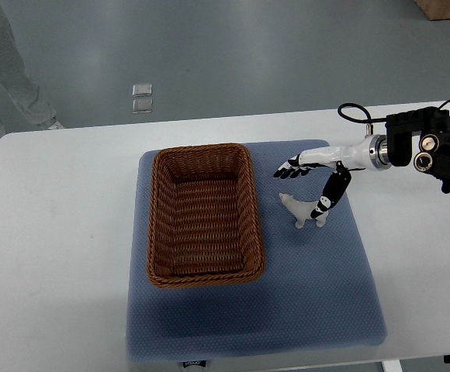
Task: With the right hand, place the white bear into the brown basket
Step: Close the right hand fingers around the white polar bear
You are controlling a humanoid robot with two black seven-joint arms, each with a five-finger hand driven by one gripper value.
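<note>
Reach step: right hand (312, 174) is spread, nothing held; small white plush bear (302, 210) just below fingers. Closure needed next, then transfer to brown woven wicker basket (203, 215) beyond fingertips.

The right hand (312, 180) is slim and mostly white, its fingers (291, 167) banded black at the joints and tips, the thumb (327, 198) black with white patches. A silver ring joins it to a blocky black forearm (430, 147) showing two round, pale metal fittings. A thin black cable (354, 114) loops out above the wrist.

At the top left, a person's grey trouser leg (4, 70) ends in a pale shoe.
</note>
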